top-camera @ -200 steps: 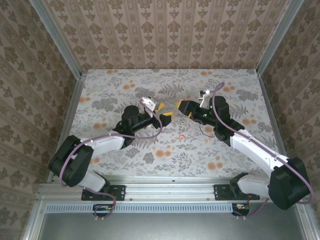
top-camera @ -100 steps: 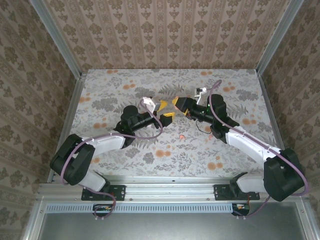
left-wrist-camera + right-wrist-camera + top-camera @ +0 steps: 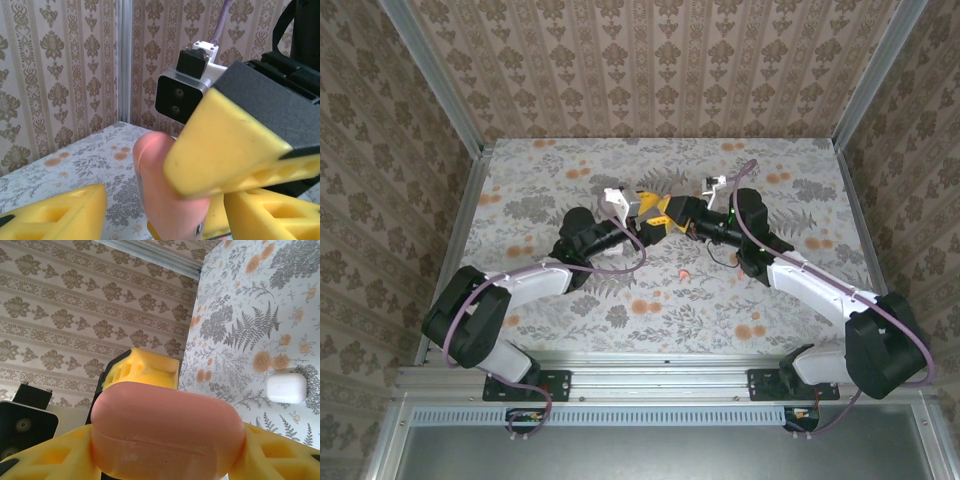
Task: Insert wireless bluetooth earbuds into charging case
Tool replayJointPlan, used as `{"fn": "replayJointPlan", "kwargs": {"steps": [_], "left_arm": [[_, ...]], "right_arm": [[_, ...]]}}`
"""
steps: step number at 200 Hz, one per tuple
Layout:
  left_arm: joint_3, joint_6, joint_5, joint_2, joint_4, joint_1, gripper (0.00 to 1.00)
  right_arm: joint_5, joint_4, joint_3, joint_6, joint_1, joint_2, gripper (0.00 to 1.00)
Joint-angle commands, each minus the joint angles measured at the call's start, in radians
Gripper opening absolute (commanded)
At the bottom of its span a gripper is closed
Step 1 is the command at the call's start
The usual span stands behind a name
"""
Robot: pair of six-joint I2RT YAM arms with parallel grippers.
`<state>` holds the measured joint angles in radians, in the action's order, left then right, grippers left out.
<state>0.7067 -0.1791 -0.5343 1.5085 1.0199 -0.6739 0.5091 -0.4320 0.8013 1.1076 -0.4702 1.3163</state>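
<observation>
Grip of my right tool [image 3: 167, 452] on coral-pink pebble-shaped plastic case [image 3: 167, 422], left tool [image 3: 160, 214] spread around it, tiny coral-pink earbud [image 3: 683, 272] at 6 o'clock.

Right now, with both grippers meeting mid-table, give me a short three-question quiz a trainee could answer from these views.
1. True or false: the right gripper is clamped on the coral-pink charging case.
2. In the right wrist view, what lies on the table beyond that case? A) a white charging case B) a spoon C) a blue earbud
3. In the top view, what colour is the loose earbud on the table?
Key: 1 true; 2 A; 3 coral-pink.
</observation>
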Motion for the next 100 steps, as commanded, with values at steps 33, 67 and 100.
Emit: {"fn": "replayJointPlan", "kwargs": {"steps": [33, 67, 100], "left_arm": [[0.017, -0.004, 0.006, 0.002, 0.043, -0.014, 0.47], [0.018, -0.006, 0.004, -0.009, 0.041, -0.014, 0.32], [0.035, -0.025, -0.02, -0.024, 0.006, -0.005, 0.25]], "right_arm": [[0.003, -0.11, 0.003, 0.041, -0.024, 0.004, 0.56], [0.006, -0.106, 0.0, 0.039, -0.033, 0.001, 0.56], [-0.009, -0.061, -0.01, -0.01, -0.033, -0.019, 0.61]]}}
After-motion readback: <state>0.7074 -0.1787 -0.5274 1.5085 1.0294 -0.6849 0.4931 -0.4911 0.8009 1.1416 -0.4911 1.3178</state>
